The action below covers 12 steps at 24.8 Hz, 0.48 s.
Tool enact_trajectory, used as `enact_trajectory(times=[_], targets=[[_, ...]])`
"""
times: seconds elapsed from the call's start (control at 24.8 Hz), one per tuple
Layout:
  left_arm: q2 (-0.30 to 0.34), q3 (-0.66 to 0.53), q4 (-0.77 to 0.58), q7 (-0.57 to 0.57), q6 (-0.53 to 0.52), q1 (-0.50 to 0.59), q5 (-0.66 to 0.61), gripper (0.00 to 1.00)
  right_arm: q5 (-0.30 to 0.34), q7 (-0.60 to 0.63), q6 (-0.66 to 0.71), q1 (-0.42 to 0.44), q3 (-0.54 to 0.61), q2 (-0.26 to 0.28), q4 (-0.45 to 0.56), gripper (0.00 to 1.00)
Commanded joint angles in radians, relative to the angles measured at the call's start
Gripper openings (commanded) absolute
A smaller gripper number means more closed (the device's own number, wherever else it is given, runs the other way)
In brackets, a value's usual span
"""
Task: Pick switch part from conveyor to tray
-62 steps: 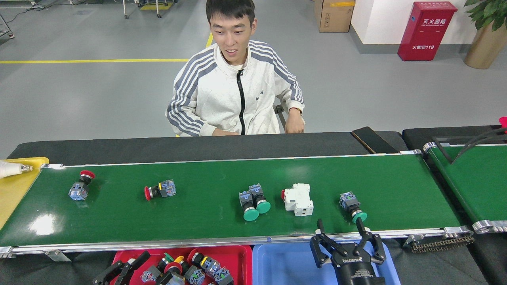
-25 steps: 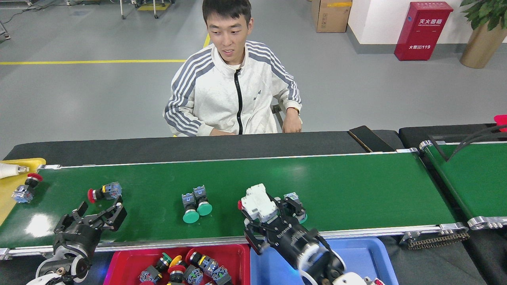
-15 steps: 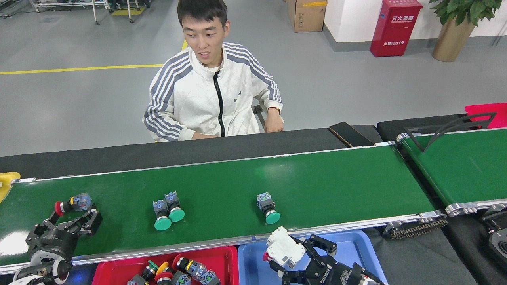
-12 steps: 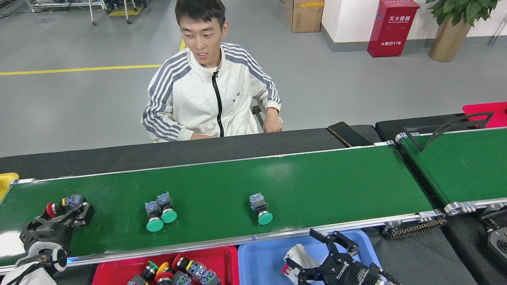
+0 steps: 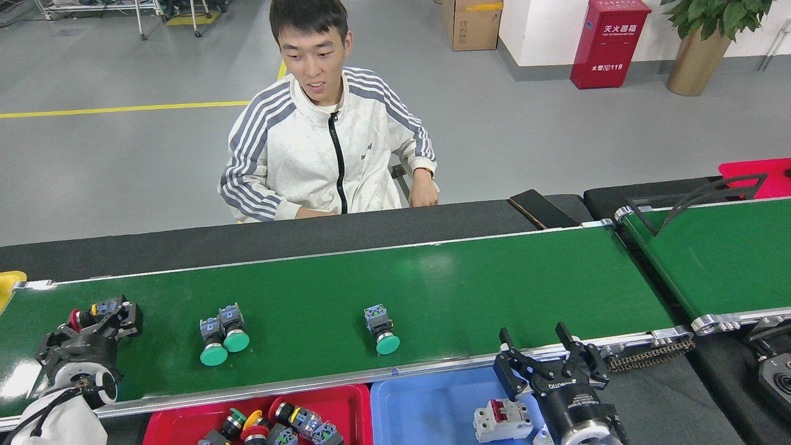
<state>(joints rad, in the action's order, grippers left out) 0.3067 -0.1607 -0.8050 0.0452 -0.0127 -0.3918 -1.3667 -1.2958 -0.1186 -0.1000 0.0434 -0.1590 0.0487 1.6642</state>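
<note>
The conveyor [image 5: 469,278] is the long green belt across the view. At its left end my left gripper [image 5: 93,318] is shut on a red-capped switch part [image 5: 83,315]. Two green-capped switch parts [image 5: 219,337] lie side by side on the belt, and a third [image 5: 380,327] lies mid-belt. My right gripper [image 5: 534,337] stands open and empty over the conveyor's front rail. Below it is the blue tray [image 5: 420,402], which holds a white breaker [image 5: 502,420]. The red tray [image 5: 179,414] holds several switch parts [image 5: 278,423].
A person in a white striped jacket [image 5: 321,154] sits behind the conveyor with a hand [image 5: 423,194] at its black far edge. A second green belt [image 5: 723,259] runs at the right. A yellow tray corner [image 5: 9,281] shows at far left.
My right gripper let the white breaker go into the blue tray and rose, open. My left gripper closed in on the red-capped switch part. The belt carried the green-capped parts leftward.
</note>
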Motion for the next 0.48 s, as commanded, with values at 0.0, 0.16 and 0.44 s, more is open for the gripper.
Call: enact_trajectory(times=[0.0,0.16,0.44], targets=[[-0.003,0.004,-0.071,0.024,-0.058,0.027,0.005,0.33,0.0,0.011,-0.024,-0.007,0.018,0.016,0.011,1.0],[-0.014,0.006,-0.368,0.01,-0.139,0.188,0.008,0.32,0.0,0.011,-0.024,-0.007,0.062,0.036,0.012,1.0],[-0.043,0.013,-0.888,-0.022,-0.492,0.577,0.003,0.46,0.006,0.011,-0.018,-0.008,0.145,0.06,0.012,1.0]])
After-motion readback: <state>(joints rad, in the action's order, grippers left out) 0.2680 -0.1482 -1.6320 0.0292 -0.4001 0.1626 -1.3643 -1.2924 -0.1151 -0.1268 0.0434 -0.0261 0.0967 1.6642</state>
